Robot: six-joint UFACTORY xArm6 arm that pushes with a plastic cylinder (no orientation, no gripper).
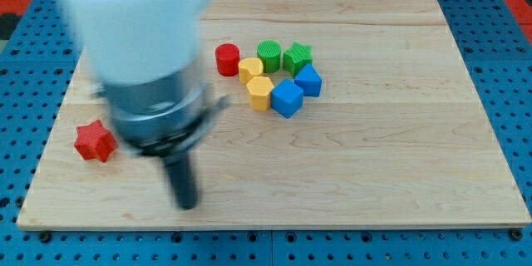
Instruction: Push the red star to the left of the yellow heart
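The red star lies alone near the left edge of the wooden board, well apart from the cluster at the far middle. My tip, a bare rod gripping nothing, sits to the star's right and slightly nearer, not touching it. The yellow heart touches the red cylinder, green cylinder and yellow hexagon

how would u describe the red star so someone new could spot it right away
Start at the wooden board and go to its left edge, away from the cluster of blocks near the top middle. The red star sits alone there, left of my tip. The only other red block, a cylinder, is round.
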